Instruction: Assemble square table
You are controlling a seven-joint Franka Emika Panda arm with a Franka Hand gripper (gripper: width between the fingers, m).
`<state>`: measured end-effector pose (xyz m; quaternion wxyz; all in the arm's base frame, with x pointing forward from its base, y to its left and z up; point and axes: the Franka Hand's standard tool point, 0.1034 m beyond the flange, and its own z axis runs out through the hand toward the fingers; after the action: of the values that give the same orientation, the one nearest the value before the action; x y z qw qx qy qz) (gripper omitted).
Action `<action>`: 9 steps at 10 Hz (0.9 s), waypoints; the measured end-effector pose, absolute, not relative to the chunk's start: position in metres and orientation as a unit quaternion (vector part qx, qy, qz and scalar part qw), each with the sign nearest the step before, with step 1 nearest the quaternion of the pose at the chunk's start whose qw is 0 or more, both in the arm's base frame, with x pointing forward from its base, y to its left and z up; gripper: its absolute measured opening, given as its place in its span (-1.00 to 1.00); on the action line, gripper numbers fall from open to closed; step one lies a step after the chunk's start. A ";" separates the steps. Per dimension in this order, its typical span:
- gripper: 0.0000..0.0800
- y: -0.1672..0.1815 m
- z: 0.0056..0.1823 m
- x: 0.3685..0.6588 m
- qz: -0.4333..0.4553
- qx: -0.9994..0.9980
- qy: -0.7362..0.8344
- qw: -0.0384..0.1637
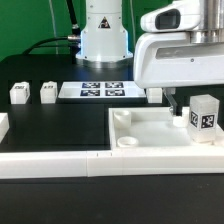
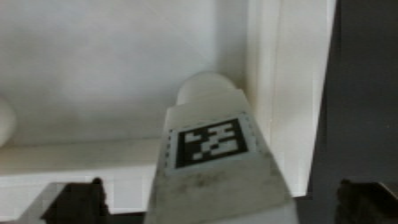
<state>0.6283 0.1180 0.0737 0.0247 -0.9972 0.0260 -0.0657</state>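
Observation:
The square table top (image 1: 150, 137) lies at the exterior view's lower right, a white tray-like panel with a raised rim and round sockets. One white leg (image 1: 205, 121) with a black-and-white tag stands upright in its right corner. My gripper (image 1: 192, 104) hangs over that leg. In the wrist view the leg (image 2: 217, 150) rises between the two dark fingertips (image 2: 80, 200), with a gap on each side. The gripper (image 2: 222, 206) is open and touches nothing. The table top's rim (image 2: 267, 60) runs beside the leg. Two more legs (image 1: 18, 93) (image 1: 48, 92) lie on the black table at the left.
The marker board (image 1: 102, 90) lies flat in front of the arm's base. Another small white block (image 1: 153, 96) sits just behind the table top. A long white rail (image 1: 50, 161) runs along the front edge, with a short piece (image 1: 3, 125) at the far left.

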 end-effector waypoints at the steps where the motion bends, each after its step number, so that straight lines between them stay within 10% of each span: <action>1: 0.17 0.118 0.074 0.628 -0.066 -0.997 0.026 0.025; 2: 0.17 0.118 0.074 0.628 -0.065 -0.997 0.036 0.026; 3: -0.29 0.119 0.074 0.628 -0.063 -0.993 0.091 0.031; 9: -0.28 0.117 0.077 0.627 -0.027 -0.884 0.464 0.041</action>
<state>0.6269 0.1171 0.0772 0.0411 -0.8844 0.4641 -0.0267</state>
